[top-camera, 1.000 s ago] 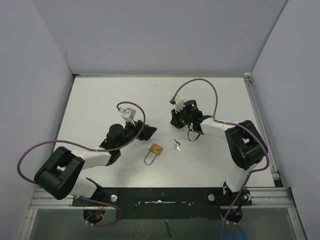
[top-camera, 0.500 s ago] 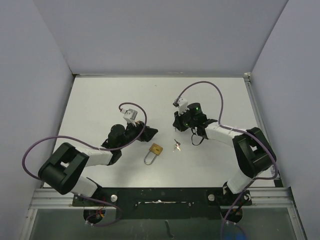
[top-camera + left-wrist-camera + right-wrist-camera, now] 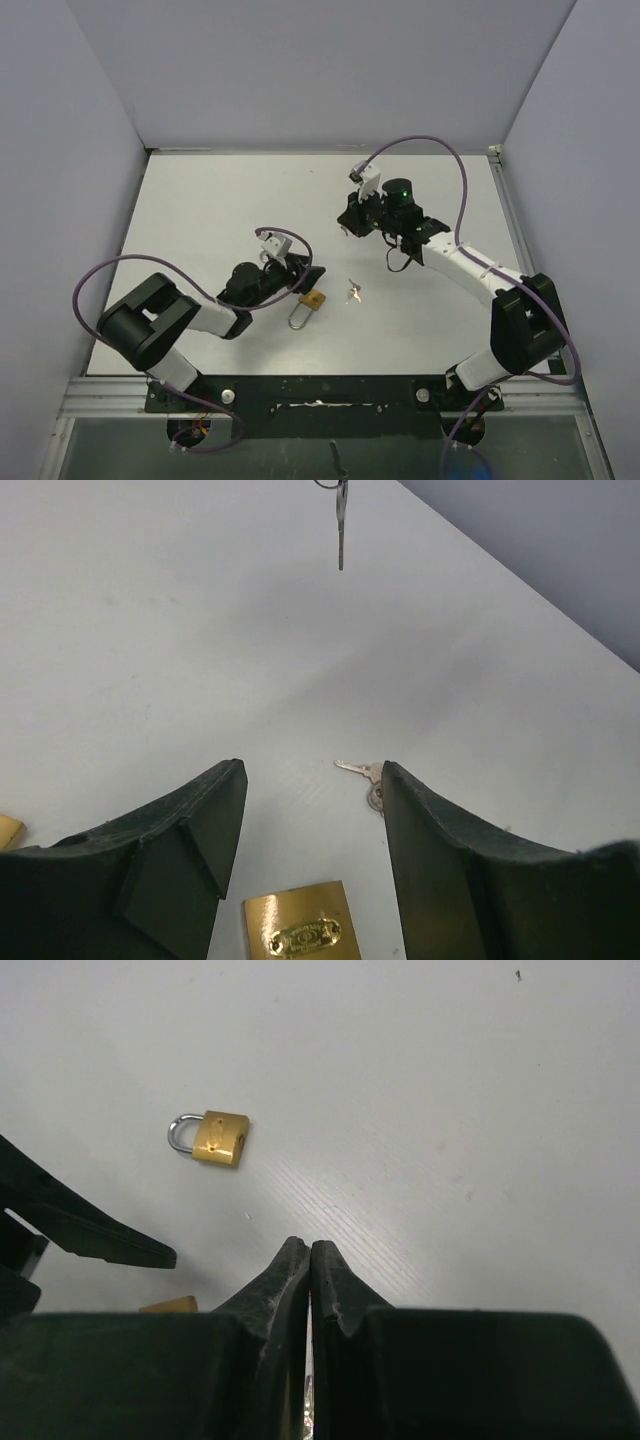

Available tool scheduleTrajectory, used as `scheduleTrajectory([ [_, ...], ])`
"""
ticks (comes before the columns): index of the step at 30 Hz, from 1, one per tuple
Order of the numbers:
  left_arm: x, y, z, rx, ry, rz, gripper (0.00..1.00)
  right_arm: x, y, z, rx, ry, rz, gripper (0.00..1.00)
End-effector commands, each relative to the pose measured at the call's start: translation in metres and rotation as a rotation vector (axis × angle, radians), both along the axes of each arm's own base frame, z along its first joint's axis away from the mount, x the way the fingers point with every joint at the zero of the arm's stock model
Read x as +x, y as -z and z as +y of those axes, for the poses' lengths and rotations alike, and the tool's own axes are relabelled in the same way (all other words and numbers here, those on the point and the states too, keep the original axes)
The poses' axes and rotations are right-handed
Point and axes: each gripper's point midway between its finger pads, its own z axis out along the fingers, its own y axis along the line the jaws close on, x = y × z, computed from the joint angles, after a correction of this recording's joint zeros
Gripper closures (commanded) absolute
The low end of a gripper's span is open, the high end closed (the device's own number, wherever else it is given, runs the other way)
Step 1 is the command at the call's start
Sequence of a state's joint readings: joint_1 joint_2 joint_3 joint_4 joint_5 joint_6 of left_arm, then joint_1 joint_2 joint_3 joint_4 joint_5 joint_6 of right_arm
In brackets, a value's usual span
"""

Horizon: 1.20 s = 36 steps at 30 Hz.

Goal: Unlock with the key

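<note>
A brass padlock [image 3: 313,298] with a steel shackle lies on the white table. My left gripper [image 3: 308,283] is open and low over it. In the left wrist view the lock's body [image 3: 300,927] sits between the fingers [image 3: 190,830]. One key [image 3: 353,291] on a ring lies flat just right of the lock, and it also shows in the left wrist view [image 3: 365,772]. My right gripper [image 3: 349,224] is shut and raised behind the key. Thin metal glints between its pads [image 3: 300,1280]. A second key [image 3: 341,525] hangs in the air below it. The right wrist view shows the padlock [image 3: 217,1138].
A small brass-coloured edge [image 3: 168,1306] shows beside my left finger, also at the left border of the left wrist view [image 3: 5,830]; I cannot tell what it is. Grey walls [image 3: 90,150] close the table on three sides. Purple cables loop over both arms.
My left gripper has moved only slightly, and its open fingers hang over the padlock. My right gripper has pulled up and back from the table. The key on the table has not moved.
</note>
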<state>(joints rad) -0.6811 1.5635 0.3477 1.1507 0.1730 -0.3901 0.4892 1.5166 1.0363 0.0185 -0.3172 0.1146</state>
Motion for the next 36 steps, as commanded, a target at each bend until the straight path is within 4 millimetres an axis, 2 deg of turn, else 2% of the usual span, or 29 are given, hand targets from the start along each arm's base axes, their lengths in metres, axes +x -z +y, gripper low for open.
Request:
scheduleTrajectory([
  [1,0.023,-0.055,-0.007,-0.075,-0.082,-0.264,0.46,-0.011,-0.055,0.017,0.104,-0.057,-0.045,1.0],
  [5,0.033,-0.066,-0.011,-0.098,-0.11,-0.331,0.48,-0.024,-0.068,0.025,0.144,-0.094,-0.037,1.0],
  [11,0.038,-0.083,-0.02,-0.14,-0.094,-0.418,0.56,-0.04,-0.067,0.034,0.153,-0.129,-0.019,1.0],
  [18,0.026,-0.085,-0.033,-0.175,0.002,-0.493,0.57,-0.055,-0.071,0.043,0.165,-0.157,-0.017,1.0],
  [23,0.028,-0.083,-0.034,-0.182,0.001,-0.493,0.57,-0.06,-0.076,0.042,0.162,-0.16,-0.021,1.0],
  [31,0.026,-0.099,-0.033,-0.213,-0.001,-0.527,0.58,-0.062,-0.074,0.039,0.153,-0.152,-0.014,1.0],
  [36,0.024,-0.111,-0.03,-0.233,-0.008,-0.549,0.63,-0.063,-0.069,0.04,0.155,-0.148,-0.005,1.0],
])
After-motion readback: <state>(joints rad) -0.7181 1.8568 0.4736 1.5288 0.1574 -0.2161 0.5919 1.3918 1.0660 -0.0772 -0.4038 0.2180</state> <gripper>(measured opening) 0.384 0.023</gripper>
